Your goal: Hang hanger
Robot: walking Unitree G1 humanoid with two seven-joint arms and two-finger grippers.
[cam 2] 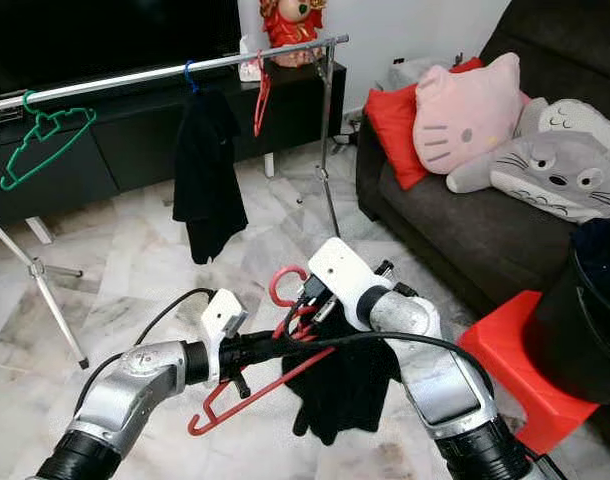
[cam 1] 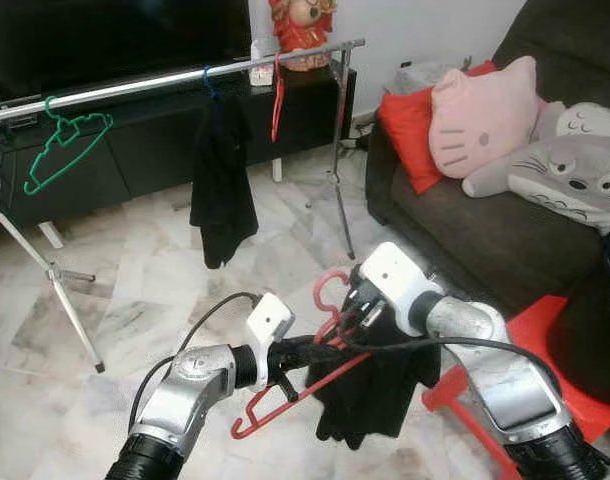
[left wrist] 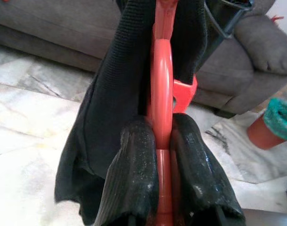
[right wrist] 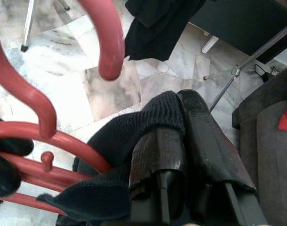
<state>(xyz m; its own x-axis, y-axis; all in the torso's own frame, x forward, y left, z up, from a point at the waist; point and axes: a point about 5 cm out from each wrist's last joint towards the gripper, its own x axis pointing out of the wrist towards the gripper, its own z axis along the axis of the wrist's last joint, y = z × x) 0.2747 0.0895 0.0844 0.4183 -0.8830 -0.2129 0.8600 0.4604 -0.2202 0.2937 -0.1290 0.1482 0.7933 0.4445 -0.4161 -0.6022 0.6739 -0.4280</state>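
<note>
The left gripper [left wrist: 164,165] has its two black fingers [left wrist: 134,174] pressed onto the bar of the red hanger [cam 1: 285,395], one on each side, as the left wrist view shows. The right gripper [right wrist: 181,141] has its fingers [right wrist: 207,141] closed on a fold of the black garment [cam 1: 370,385] that is draped over this hanger, close beside the hanger's neck and just under its hook [right wrist: 103,42]. The two grippers meet low in front of the robot, almost touching, with the hanger held tilted between them: its hook stands up just beyond the right fingers and its long bar slopes down past the left fingers toward the marble floor [cam 1: 165,270]. The black garment hangs in a bunch below both sets of fingers. Beyond the fingers, well apart from them, a metal clothes rail [cam 1: 165,82] on thin legs runs across the room. On it hang a green hanger [cam 1: 60,145] out to the left, a black garment on a blue hook [cam 1: 222,175] straight ahead, and another red hanger [cam 1: 277,100] next to that. Behind the rail stands a dark TV cabinet [cam 1: 135,150]. To the right of the right fingers is a dark sofa [cam 1: 485,235] with a red cushion [cam 1: 410,130], a pink cat cushion [cam 1: 485,115] and a grey plush toy [cam 1: 575,175], and a red stool [cam 1: 575,400] stands near the right arm.
</note>
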